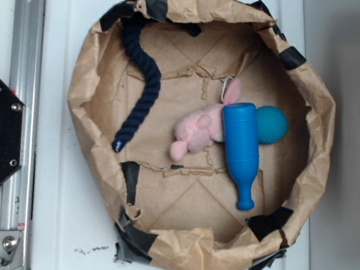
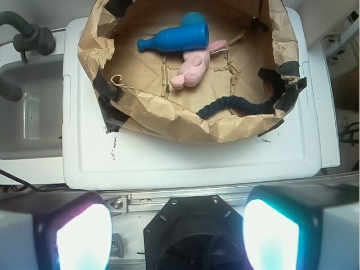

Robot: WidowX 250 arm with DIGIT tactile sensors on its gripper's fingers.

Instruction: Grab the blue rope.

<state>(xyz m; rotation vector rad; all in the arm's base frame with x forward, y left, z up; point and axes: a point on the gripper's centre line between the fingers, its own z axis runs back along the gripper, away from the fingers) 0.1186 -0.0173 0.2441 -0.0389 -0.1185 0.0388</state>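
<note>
gripper (image 2: 177, 236): two glowing finger pads spread wide apart, holding nothing, outside the bag
rope: thick dark navy twisted cotton rope (image 1: 140, 93) curving along crumpled brown paper bag's (image 1: 87, 100) inner wall, apart from bright blue plastic bowling pin (image 1: 241, 150)

Everything sat on a white plastic lid-like tabletop (image 1: 50, 224), scuffed with dark specks. A grey aluminium rail (image 1: 27, 50) ran alongside, and a clear plastic bin (image 2: 28, 112) stood beside it.

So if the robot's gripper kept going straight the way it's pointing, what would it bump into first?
Probably the white lid in front of the paper bag, not the blue rope inside. The gripper looks open; depth is hard to judge.
</note>
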